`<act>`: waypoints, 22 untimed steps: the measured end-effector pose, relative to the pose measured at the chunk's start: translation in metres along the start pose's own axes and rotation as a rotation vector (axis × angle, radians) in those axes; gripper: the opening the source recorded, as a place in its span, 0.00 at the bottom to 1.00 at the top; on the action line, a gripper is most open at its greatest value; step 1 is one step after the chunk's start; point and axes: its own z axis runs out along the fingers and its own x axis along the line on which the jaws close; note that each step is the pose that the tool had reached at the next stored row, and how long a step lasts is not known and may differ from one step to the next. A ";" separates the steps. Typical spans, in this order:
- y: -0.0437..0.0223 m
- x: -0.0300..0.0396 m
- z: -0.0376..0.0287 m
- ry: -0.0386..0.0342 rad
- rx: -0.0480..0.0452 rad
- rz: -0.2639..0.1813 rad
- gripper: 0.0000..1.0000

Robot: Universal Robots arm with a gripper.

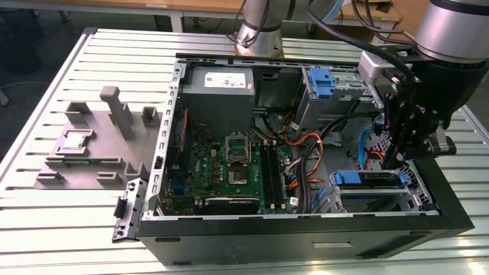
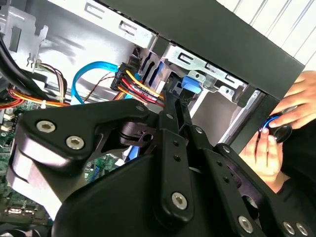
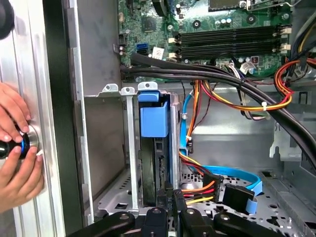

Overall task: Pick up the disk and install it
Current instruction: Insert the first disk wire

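- Hanging over the open computer case, the gripper sits at the exterior view's right, above the drive cage in the case's near corner.
- In the first wrist view, the disk stands on edge in a slot of the metal drive cage, with its blue plastic bracket facing the camera.
- The gripper has its black fingers drawn close together at the disk's near edge; they look pinched on the edge of the drive or its bracket, but the contact itself is hidden, so I cannot tell for sure that it has hold.
- In the second wrist view, the gripper's black linkage narrows to closed tips just beside a blue tab of the bracket at the cage.
- Orange, red and yellow power wires and a light-blue data cable lie just beside the cage, near the disk.
- The green motherboard with its memory slots fills the case floor; a grey power supply sits at the far corner.
- A person's hands rest on a round blue-lit knob on the slatted table, outside the case wall.
- A grey fixture lies on the table at the exterior view's left.
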 end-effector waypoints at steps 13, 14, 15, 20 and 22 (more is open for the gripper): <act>-0.0023 0.0069 0.0019 -0.0396 -0.0093 0.033 0.17; -0.0024 0.0085 0.0022 -0.0397 -0.0093 0.033 0.17; -0.0025 0.0098 0.0025 -0.0397 -0.0094 0.033 0.17; -0.0024 0.0121 0.0035 -0.0450 -0.0099 0.034 0.17; -0.0014 0.0130 0.0042 -0.0463 -0.0098 0.032 0.17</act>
